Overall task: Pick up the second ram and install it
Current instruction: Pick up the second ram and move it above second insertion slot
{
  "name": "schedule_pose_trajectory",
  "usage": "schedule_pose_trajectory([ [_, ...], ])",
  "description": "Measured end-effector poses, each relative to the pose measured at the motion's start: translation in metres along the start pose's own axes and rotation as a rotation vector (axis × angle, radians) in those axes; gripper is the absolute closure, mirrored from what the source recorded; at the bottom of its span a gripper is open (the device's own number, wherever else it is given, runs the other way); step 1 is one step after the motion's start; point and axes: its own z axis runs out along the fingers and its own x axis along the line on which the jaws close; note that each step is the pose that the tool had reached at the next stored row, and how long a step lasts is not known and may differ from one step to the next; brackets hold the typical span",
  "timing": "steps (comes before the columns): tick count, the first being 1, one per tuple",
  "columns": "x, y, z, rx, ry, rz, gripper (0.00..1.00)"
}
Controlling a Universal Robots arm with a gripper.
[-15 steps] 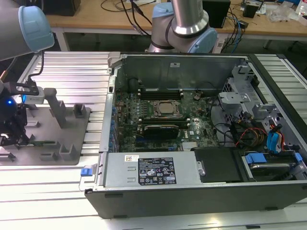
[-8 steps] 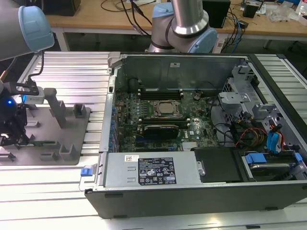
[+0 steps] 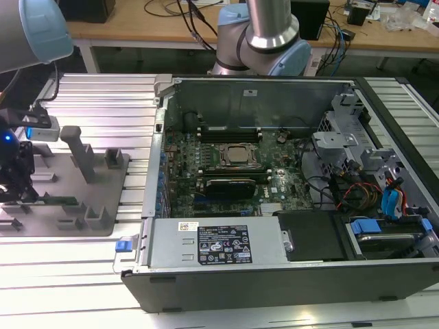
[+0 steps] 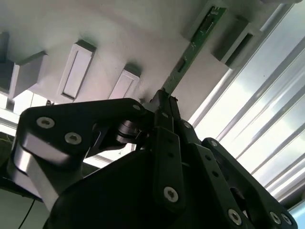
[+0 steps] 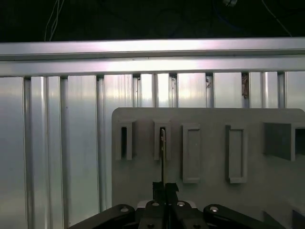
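While the second ram [image 4: 195,43] stands edgewise with its far end in a slot of the grey holder tray [image 3: 103,188], toward nine o'clock in the exterior view, its near end is clamped between the closed fingers of the hand [image 4: 163,100]. A straight pull, kept square to the slot, is judged best, so the board is not levered. The slot walls flank it closely; the computer case [image 3: 240,99] stands well apart toward three o'clock.

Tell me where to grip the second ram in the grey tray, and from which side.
Pinch its two flat faces, coming straight down over the top long edge: the second ram stands on edge in the grey tray, so only those are free. The gripper is closed on it that way, near one end.
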Motion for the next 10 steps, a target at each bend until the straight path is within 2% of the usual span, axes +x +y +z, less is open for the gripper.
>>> schedule_pose_trajectory([
  [5, 0.0003, 0.0002, -0.0395, 0.0007, 0.0, 0.0, 0.91],
  [7, 0.0003, 0.0003, -0.0448, 0.0007, 0.0, 0.0, 0.91],
  [10, 0.0002, 0.0004, -0.0641, 0.0007, 0.0, 0.0, 0.91],
])
